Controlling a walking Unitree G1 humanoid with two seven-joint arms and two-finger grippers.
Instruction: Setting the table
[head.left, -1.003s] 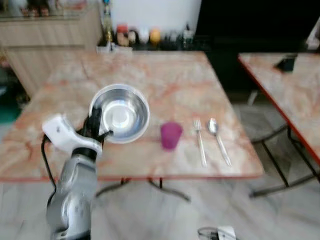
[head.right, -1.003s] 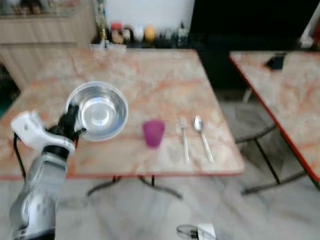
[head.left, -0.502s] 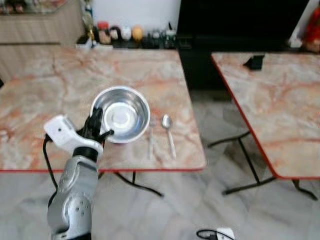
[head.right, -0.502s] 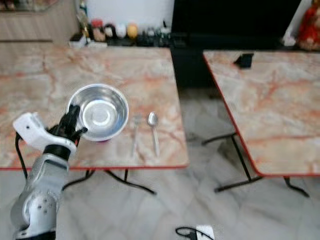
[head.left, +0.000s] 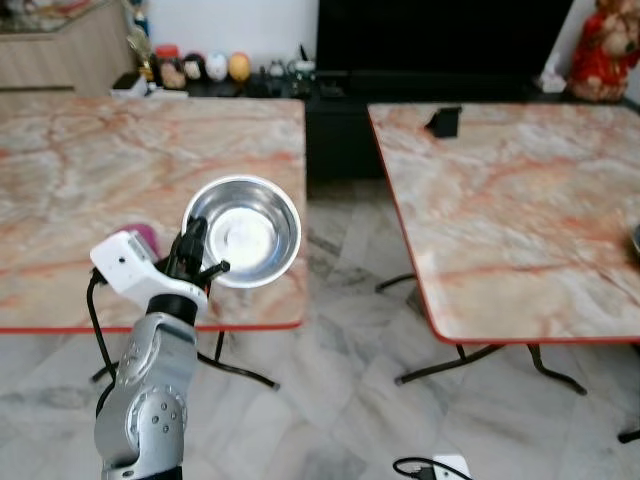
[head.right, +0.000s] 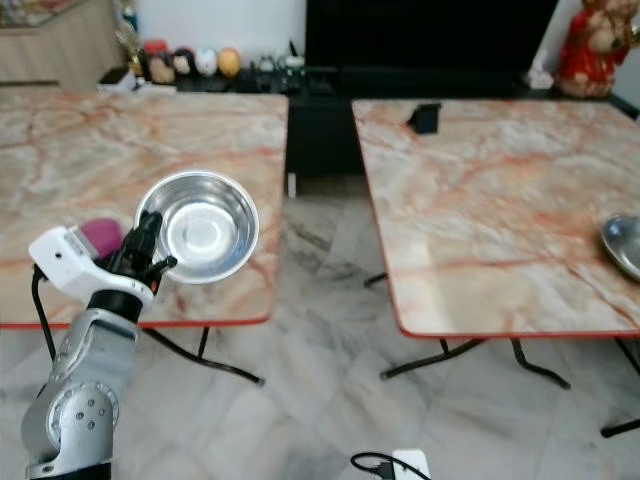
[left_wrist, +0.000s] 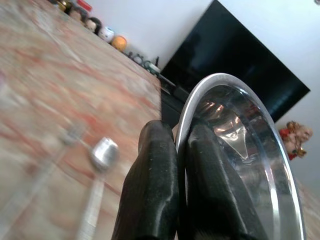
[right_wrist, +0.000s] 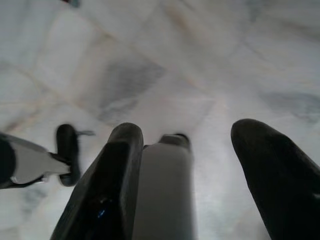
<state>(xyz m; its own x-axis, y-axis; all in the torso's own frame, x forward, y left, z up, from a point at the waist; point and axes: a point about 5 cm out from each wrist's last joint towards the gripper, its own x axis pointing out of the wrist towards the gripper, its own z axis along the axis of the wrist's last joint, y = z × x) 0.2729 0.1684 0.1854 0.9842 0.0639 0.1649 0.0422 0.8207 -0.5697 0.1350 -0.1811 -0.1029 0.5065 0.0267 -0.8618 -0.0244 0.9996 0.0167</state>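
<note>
left eye view has the left hand raised in front of the robot, its two black fingers pinched tight on the rim of a steel bowl. the bowl is round, so it has no long axis to speak of; it is tipped up on edge, its open side facing toward the camera and upward, with the gripped part of the rim at the left side. it hangs over the near right corner of the left table, clear of the marble top. left wrist view shows one finger on the outside of the rim and the other inside it, the shiny hollow facing away to one side.

just behind the hand, partly hidden by the white wrist housing, a purple cup stands on that table. below the bowl, in the left wrist view, a spoon lies blurred on the tabletop. beyond the bowl, across a gap of tiled floor, stands a second table, with another steel dish at its right edge.

right hand hangs low over the floor, its fingers spread apart and holding nothing.
</note>
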